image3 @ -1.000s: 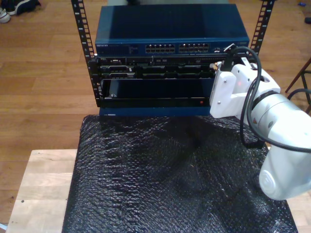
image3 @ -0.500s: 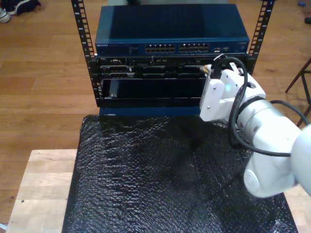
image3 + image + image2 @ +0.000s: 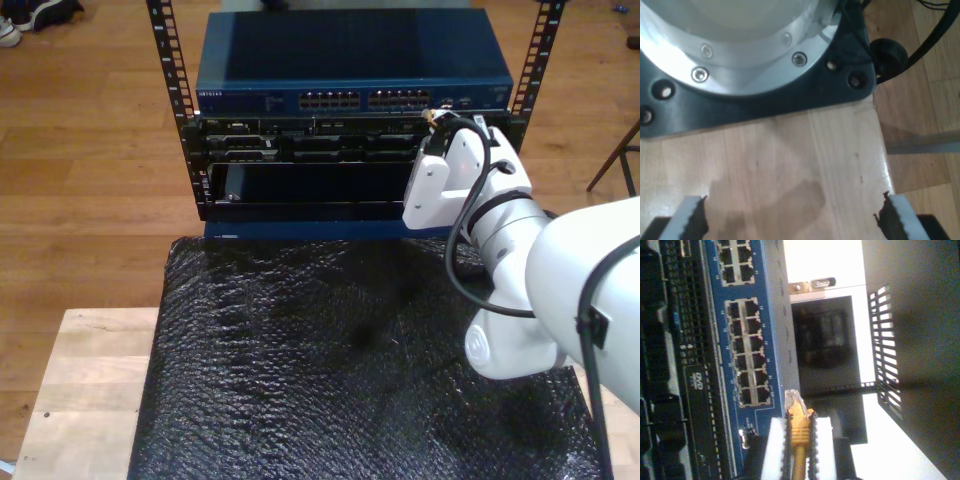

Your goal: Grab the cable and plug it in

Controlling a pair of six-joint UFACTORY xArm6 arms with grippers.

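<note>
Wooden plank floor (image 3: 90, 150), pale wood table (image 3: 80, 390); shoes (image 3: 30, 15)

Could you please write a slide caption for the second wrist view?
My second gripper holds the yellow cable, plug just short of the blue switch.

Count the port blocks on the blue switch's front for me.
2: first port block toward the exterior view's left, second port block to its right, near my second gripper holding the cable.

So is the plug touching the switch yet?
Apart. In the second wrist view the plug, held by my second gripper, sits short of the switch ports.
</note>
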